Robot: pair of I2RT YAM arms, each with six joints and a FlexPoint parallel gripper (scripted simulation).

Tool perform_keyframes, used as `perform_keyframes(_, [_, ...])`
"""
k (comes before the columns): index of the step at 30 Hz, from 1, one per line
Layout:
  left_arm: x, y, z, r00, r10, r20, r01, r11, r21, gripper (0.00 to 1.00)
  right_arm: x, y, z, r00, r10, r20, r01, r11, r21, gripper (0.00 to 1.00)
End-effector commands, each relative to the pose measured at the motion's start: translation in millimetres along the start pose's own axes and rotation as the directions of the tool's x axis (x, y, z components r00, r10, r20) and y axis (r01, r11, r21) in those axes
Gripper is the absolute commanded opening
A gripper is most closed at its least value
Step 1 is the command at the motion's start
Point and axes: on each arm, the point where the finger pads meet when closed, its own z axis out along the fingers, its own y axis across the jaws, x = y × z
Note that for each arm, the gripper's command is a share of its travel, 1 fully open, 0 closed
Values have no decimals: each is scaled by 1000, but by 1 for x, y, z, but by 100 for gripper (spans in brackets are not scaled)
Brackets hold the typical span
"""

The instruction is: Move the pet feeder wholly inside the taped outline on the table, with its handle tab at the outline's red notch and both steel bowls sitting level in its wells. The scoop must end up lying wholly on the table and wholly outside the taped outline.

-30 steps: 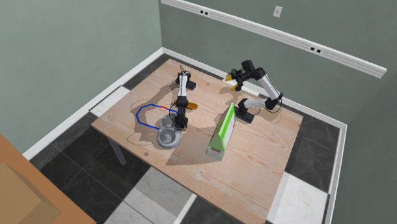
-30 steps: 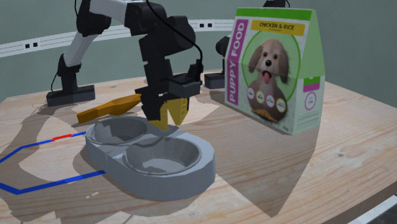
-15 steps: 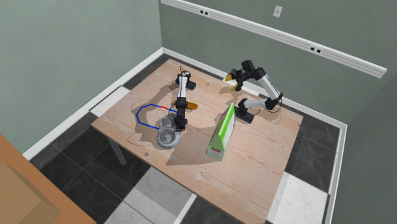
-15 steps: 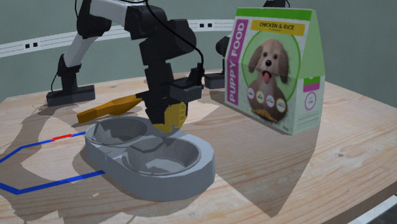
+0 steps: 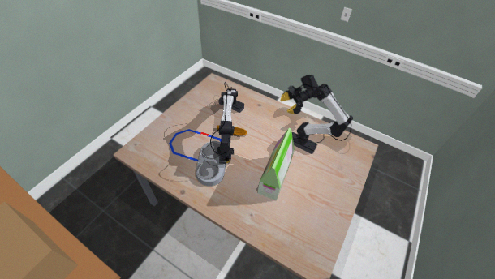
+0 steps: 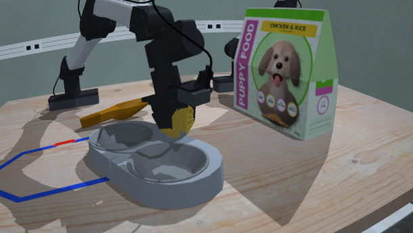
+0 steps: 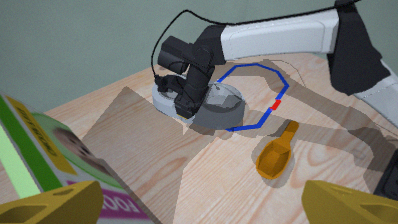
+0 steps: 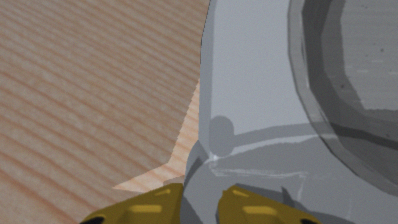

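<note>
Pet feeder (image 5: 211, 181) (image 6: 179, 194) (image 7: 220, 119) (image 8: 250, 60), 2 bowls (image 5: 208, 172) (image 6: 169, 169) (image 7: 222, 98) (image 8: 372, 75), near edge apparently between right fingers (image 5: 229, 161) (image 6: 183, 121)

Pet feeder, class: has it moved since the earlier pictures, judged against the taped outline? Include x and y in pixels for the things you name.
No. The pet feeder (image 5: 211, 182) (image 6: 183, 194) (image 7: 220, 119) (image 8: 250, 65) shows no visible shift; it covers the same part of the blue taped outline (image 5: 184, 157) (image 6: 69, 187) (image 7: 282, 93).
</note>
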Motion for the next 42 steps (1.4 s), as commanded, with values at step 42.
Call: perform_keyframes(42, [-10,-2,-3,1000,-23,19,23,1000,7,100,39,-19,-29,977,-210,30,212,974,-79,5])
